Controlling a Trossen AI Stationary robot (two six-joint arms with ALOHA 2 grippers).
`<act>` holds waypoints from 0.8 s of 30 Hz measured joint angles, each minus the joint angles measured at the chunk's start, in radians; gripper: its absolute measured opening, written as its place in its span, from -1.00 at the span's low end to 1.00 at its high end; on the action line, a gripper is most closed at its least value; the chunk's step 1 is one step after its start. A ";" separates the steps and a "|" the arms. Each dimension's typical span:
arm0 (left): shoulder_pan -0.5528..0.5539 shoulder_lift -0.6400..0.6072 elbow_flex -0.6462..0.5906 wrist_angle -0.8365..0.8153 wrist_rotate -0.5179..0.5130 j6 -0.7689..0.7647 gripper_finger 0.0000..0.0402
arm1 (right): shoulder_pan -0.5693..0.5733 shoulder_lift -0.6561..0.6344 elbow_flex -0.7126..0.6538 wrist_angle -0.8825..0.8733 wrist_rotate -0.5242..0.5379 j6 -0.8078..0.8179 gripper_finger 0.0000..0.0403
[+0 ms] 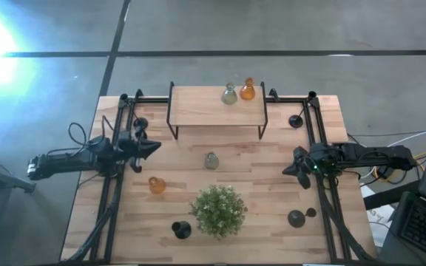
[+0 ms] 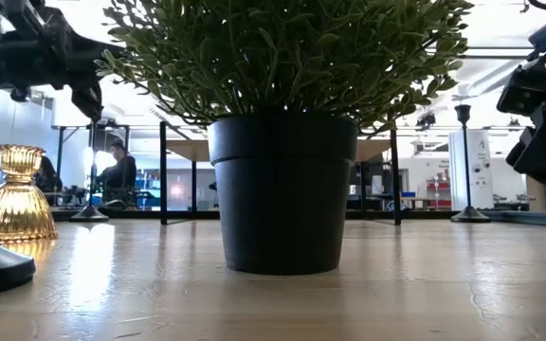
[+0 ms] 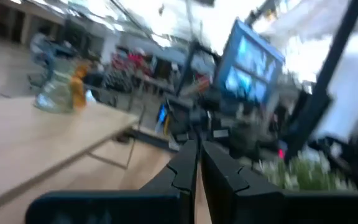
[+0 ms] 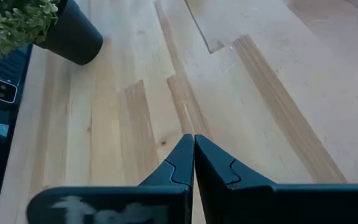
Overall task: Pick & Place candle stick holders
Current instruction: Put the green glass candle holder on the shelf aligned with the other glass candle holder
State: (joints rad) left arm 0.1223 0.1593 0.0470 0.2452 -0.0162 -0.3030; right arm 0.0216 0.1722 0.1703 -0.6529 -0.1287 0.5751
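Two vases [image 1: 239,91] on shelf [image 1: 198,111] behind plant [image 1: 217,210]

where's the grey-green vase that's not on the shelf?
High view: the grey-green vase stands alone mid-table, between the wooden shelf and the potted plant, with the orange vase off toward the left arm's side.

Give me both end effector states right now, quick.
Left end effector: closed, holding nothing.
Right end effector: closed, holding nothing.

A: Strong glare burns out the upper left of the high view, washing the floor [image 1: 43,44].
B: Left wrist view is smeared with motion blur. Low view is clear: the plant [image 2: 282,123] shows green leaves and a black pot against a bright room.
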 joint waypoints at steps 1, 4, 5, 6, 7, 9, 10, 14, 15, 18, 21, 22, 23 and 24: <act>0.000 0.026 0.010 -0.010 0.013 0.013 -0.87 | 0.000 0.000 0.000 0.000 0.000 0.000 -0.96; 0.000 0.122 0.041 -0.043 0.031 0.052 -0.87 | 0.000 0.001 0.000 0.000 0.000 0.000 -0.96; 0.000 0.158 0.053 -0.045 0.032 0.066 -0.87 | 0.000 0.001 0.000 0.000 0.000 0.000 -0.96; 0.000 0.195 0.066 -0.045 0.034 0.076 -0.87 | 0.000 0.000 0.000 0.000 0.000 0.000 -0.96; 0.000 0.234 0.079 -0.044 0.036 0.086 -0.87 | 0.000 0.000 0.000 0.000 0.000 0.000 -0.96; 0.000 0.308 0.107 -0.044 0.044 0.102 -0.87 | 0.000 0.000 0.000 0.000 0.000 0.000 -0.96; 0.000 0.344 0.123 -0.045 0.046 0.107 -0.87 | 0.000 0.000 0.000 0.000 -0.001 0.000 -0.96; 0.000 0.471 0.182 -0.043 0.063 0.148 -0.87 | 0.000 0.000 0.000 0.000 -0.001 0.000 -0.96; 0.000 0.501 0.196 -0.043 0.069 0.157 -0.87 | 0.000 0.000 0.000 0.000 -0.001 0.000 -0.96; 0.000 0.591 0.228 -0.048 0.082 0.172 -0.79 | 0.000 0.000 0.000 0.000 -0.001 0.000 -0.96; 0.000 0.667 0.257 -0.037 0.082 0.165 -0.64 | 0.000 0.000 0.000 0.000 -0.001 0.000 -0.96; 0.000 0.691 0.266 -0.033 0.082 0.164 -0.58 | 0.000 0.000 0.000 -0.001 -0.002 0.000 -0.96; 0.000 0.715 0.268 -0.036 0.082 0.163 -0.52 | 0.000 0.000 0.000 0.000 -0.002 0.000 -0.96; 0.000 0.742 0.272 -0.038 0.082 0.162 -0.45 | 0.000 0.000 0.000 0.000 -0.002 0.000 -0.96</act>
State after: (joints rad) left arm 0.1226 0.9009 0.3192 0.2076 0.0654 -0.1405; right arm 0.0216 0.1722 0.1699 -0.6533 -0.1307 0.5752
